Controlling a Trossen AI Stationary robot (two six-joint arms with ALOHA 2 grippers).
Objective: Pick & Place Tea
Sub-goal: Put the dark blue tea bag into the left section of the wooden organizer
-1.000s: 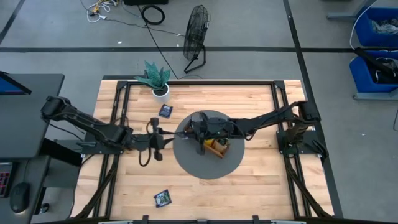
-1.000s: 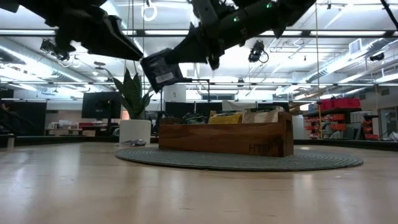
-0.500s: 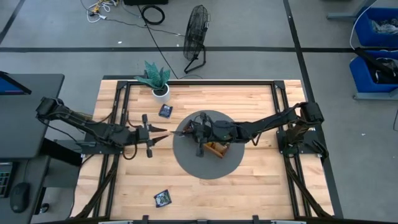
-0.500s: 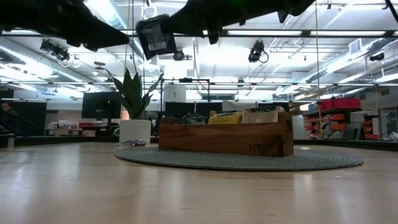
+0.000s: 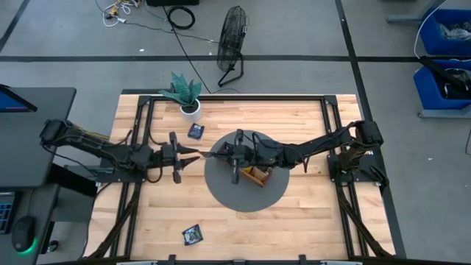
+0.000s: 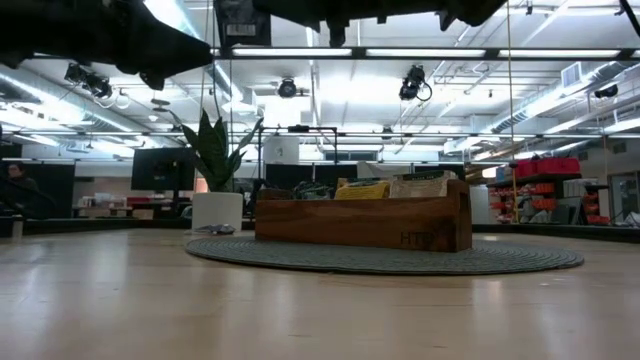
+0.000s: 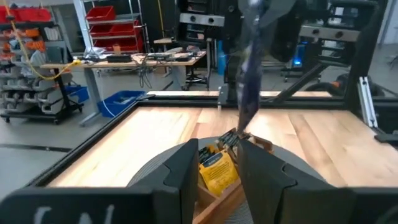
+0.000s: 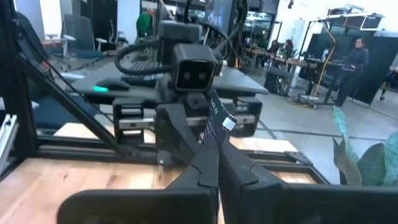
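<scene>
A dark tea sachet (image 8: 216,120) is held high above the table by my shut right gripper (image 8: 214,148); it also shows at the low view's top edge (image 6: 243,20). My left gripper (image 7: 222,163) stands open just left of it (image 5: 193,154), pointing level at the sachet (image 7: 249,74), with nothing between its fingers. Two dark sachets lie flat on the table (image 5: 196,131) (image 5: 193,234). Yellow (image 6: 362,190) and beige (image 6: 420,186) sachets stand in the wooden tray (image 6: 360,222). My right gripper pinches the dark sachet by one edge (image 8: 213,138) between its two fingertips. The fingers come level from the table's right. The sachet sticks out past the fingertips, lifted well clear of the table and the tray.
The tray rests on a round grey mat (image 5: 228,193) at the table's middle. A potted plant (image 5: 185,94) stands at the far left. Black frame rails (image 5: 140,125) run along the table's sides. A fan (image 5: 232,44) stands on the floor beyond.
My right gripper has risen with the dark sachet, which climbs to the top edge of the low view. My left gripper has drawn back toward the table's left edge, away from the sachet, rolling as it went.
</scene>
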